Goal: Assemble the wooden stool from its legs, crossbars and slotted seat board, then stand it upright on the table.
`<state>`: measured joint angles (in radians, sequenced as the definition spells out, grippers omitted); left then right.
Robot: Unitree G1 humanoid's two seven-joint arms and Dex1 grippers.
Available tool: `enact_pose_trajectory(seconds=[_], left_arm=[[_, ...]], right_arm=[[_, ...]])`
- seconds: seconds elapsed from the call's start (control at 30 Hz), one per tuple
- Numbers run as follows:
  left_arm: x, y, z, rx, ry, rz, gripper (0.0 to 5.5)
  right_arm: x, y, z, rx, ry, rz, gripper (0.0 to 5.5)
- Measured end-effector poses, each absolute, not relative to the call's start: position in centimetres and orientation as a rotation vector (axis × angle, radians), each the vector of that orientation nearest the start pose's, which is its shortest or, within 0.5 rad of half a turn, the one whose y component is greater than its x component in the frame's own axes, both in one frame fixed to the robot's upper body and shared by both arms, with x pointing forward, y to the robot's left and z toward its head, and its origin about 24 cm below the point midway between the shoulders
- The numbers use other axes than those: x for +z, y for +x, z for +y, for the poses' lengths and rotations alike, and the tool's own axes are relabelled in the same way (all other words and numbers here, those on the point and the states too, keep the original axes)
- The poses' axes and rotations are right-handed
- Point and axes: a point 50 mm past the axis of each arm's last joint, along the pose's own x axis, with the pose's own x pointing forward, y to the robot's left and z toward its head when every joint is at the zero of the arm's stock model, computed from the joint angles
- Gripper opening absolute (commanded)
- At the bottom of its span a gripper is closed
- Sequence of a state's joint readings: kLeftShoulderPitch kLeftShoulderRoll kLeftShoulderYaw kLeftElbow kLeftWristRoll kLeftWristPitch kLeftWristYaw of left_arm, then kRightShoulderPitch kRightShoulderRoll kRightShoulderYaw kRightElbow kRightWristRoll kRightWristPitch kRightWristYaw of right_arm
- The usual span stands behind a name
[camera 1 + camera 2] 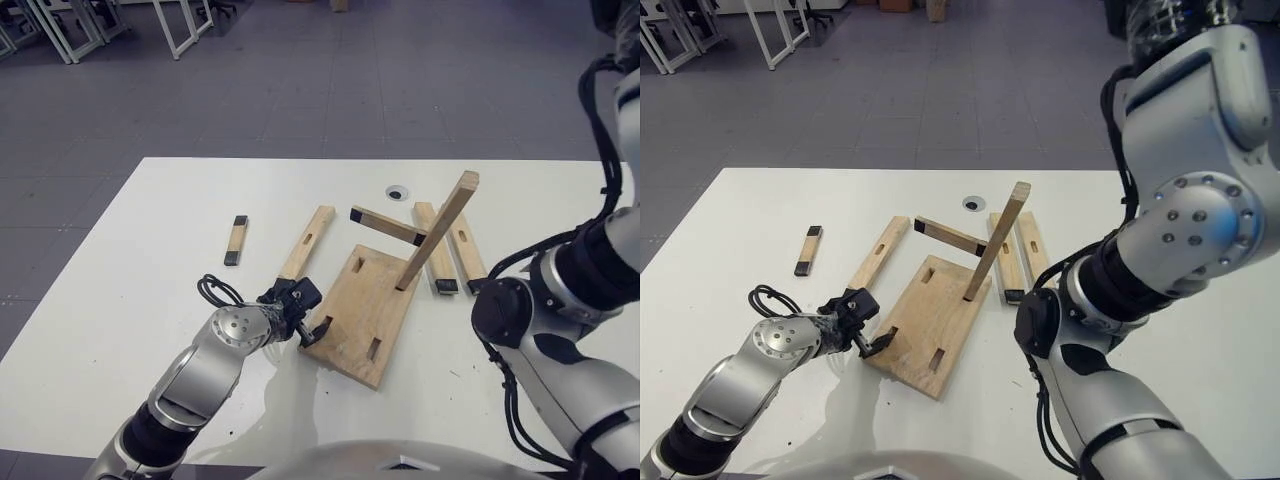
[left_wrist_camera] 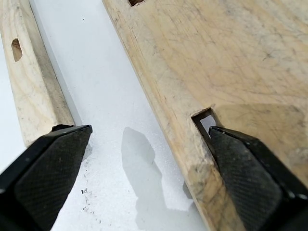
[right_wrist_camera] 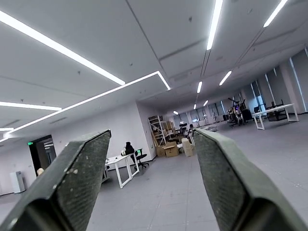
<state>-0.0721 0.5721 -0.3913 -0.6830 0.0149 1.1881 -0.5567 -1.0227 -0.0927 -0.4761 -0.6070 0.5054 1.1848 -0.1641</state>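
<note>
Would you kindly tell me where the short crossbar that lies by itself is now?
In the left eye view, the short crossbar lies on the table's left side, left of the loose leg and beyond the left hand.

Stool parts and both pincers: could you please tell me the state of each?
Seat board: flat, one leg slotted in.
Standing leg: tilted, in its slot.
Crossbar: meeting the standing leg.
Short crossbar: lying loose.
Three other legs: lying loose.
Left pincer: open, astride the board's edge.
Right pincer: open, empty.
</note>
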Motion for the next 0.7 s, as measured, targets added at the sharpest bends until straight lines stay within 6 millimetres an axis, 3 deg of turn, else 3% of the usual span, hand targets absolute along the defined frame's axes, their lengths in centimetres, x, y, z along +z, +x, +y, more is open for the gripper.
enact_pose_trajectory(seconds=[0.07, 0.1, 0.13, 0.2, 0.27, 0.3, 0.37, 0.43, 0.5, 0.6, 0.7], left_arm=[[7.4, 19.9, 13.8, -0.740, 0.515, 0.694, 4.52], [7.5, 20.0, 13.8, -0.741, 0.513, 0.686, 4.52], [7.6, 20.0, 13.9, -0.739, 0.514, 0.682, 4.52], [7.5, 20.2, 13.9, -0.734, 0.518, 0.689, 4.52], [7.2, 20.1, 13.8, -0.747, 0.513, 0.703, 4.52], [7.3, 20.2, 13.7, -0.750, 0.512, 0.697, 4.52], [7.3, 20.2, 13.5, -0.746, 0.506, 0.694, 4.52], [7.2, 20.1, 13.4, -0.736, 0.498, 0.692, 4.52], [7.1, 20.0, 13.3, -0.722, 0.490, 0.692, 4.52], [7.0, 19.8, 13.3, -0.696, 0.469, 0.695, 4.52], [6.9, 19.7, 13.2, -0.655, 0.438, 0.693, 4.52]], right_arm=[[28.1, 27.4, -14.4, 0.221, 0.297, -0.197, 3.12], [23.7, 27.5, -13.9, 0.219, 0.299, -0.011, 3.12], [21.9, 26.9, -14.0, 0.201, 0.311, 0.020, 3.12], [20.9, 26.0, -14.0, 0.186, 0.320, -0.001, 3.12], [15.2, 25.4, -13.7, 0.153, 0.373, 0.271, 3.12], [14.1, 25.3, -13.7, 0.139, 0.398, 0.319, 3.12], [16.2, 26.2, -14.3, 0.121, 0.455, 0.198, 3.12], [22.2, 27.1, -15.7, 0.102, 0.534, -0.106, 3.12], [25.9, 26.7, -16.4, 0.122, 0.564, -0.275, 3.12], [28.0, 26.2, -17.8, 0.094, 0.555, -0.363, 3.12], [27.9, 26.1, -19.0, 0.012, 0.474, -0.334, 3.12]])
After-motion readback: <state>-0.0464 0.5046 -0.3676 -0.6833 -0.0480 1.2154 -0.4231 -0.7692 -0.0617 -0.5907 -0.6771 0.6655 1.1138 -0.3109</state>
